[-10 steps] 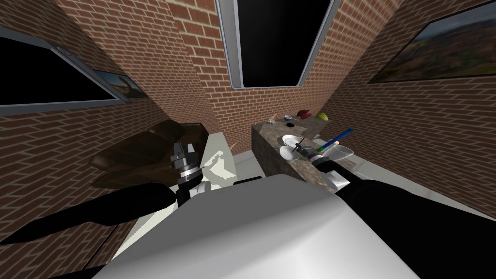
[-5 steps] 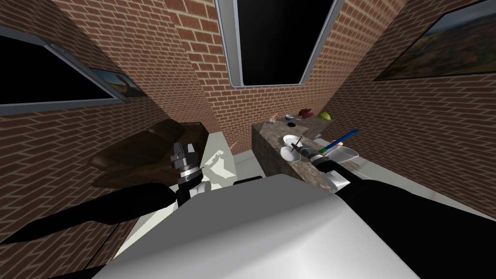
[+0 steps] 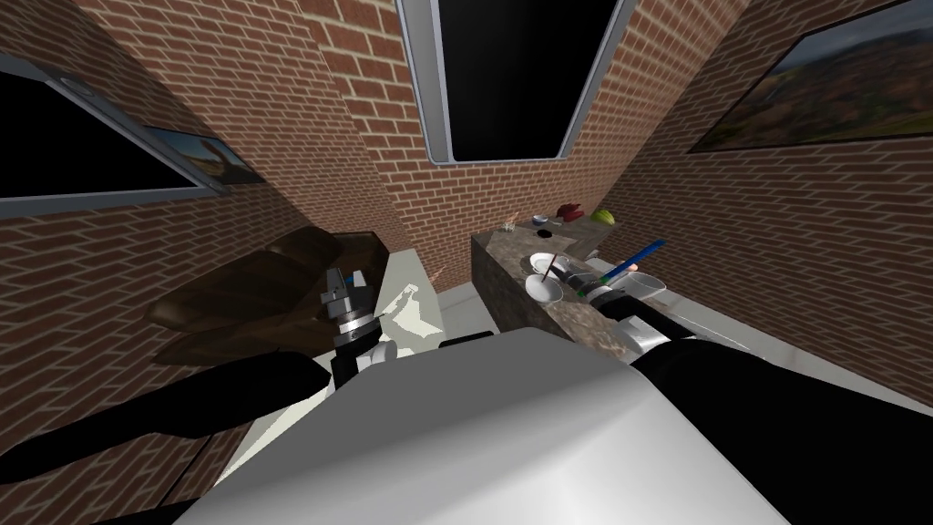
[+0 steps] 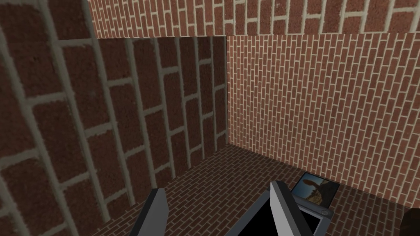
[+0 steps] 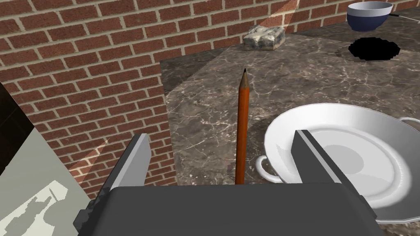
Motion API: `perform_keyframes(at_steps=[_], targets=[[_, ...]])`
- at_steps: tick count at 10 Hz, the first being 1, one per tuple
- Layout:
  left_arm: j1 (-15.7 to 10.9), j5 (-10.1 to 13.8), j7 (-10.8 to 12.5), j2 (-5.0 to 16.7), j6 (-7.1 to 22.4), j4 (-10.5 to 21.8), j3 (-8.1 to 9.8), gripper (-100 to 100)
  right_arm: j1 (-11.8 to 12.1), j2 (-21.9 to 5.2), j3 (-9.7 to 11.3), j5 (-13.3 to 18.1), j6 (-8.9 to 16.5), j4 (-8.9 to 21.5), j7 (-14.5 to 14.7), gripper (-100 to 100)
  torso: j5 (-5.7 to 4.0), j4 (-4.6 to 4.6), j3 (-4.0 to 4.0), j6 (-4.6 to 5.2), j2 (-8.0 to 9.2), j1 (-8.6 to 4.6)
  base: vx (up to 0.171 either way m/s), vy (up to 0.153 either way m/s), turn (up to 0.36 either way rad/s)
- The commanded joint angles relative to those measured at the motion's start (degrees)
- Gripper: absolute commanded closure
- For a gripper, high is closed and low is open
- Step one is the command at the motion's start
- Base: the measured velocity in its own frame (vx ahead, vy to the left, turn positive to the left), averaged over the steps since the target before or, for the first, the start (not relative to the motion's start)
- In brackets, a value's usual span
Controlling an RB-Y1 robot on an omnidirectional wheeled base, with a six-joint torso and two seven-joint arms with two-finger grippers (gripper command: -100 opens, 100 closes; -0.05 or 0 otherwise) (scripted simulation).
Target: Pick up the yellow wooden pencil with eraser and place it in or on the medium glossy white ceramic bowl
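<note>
An orange-brown pencil (image 5: 242, 127) stands between the fingers of my right gripper (image 5: 222, 141), dark tip pointing away. The fingers are open and apart from its sides. Its rear end is hidden behind the gripper's dark body. Just beside it on the marble counter (image 5: 205, 102) sits a glossy white bowl (image 5: 348, 159) with small loop handles. In the head view the right gripper (image 3: 569, 278) hovers over the counter by this bowl (image 3: 545, 264) and a second white bowl (image 3: 541, 290); the pencil (image 3: 552, 270) shows as a thin dark line. My left gripper (image 3: 339, 290) is raised at my left, open and empty (image 4: 219, 211).
A grey stone block (image 5: 264, 37), a blue-and-white bowl (image 5: 368, 15) and a black round patch (image 5: 373, 49) lie further along the counter. A blue-handled tool (image 3: 638, 258) and a pale cup (image 3: 649, 284) stand right of the gripper. A brown sofa (image 3: 264, 292) is at left.
My right gripper's fingers have spread wide off the pencil, which now stands loose between them. The head camera has shifted slightly. The left arm has not moved.
</note>
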Motion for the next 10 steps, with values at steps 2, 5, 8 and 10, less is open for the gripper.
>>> perform_keyframes(at_steps=[2,5,8,10], targets=[[0.00,0.00,0.00,0.00,0.00,0.00,0.00,0,2.00,-2.89,-3.25,-0.67,0.58,-2.08,-3.00,-100,0.00,-0.01,-0.01,-0.01,-0.01,0.00,0.016,0.020,-0.099],[-0.01,0.00,0.00,0.00,0.00,0.00,0.00,0,2.18,-3.00,-3.45,-0.67,0.63,-2.35,-3.16,0,-0.02,0.00,0.01,-0.02,0.02,-0.04,0.005,0.009,-0.038],[-0.01,0.00,0.00,0.00,0.00,0.00,0.00,0,2.18,-2.99,-3.44,-0.66,0.63,-2.34,-3.15,0,-0.03,0.00,0.02,-0.02,0.04,-0.09,0.000,0.000,0.000],[-0.01,0.00,0.00,0.00,0.00,0.00,0.00,0,2.18,-2.99,-3.44,-0.66,0.63,-2.34,-3.15,0,-0.04,0.01,0.02,-0.02,0.04,-0.09,0.000,0.000,0.000]])
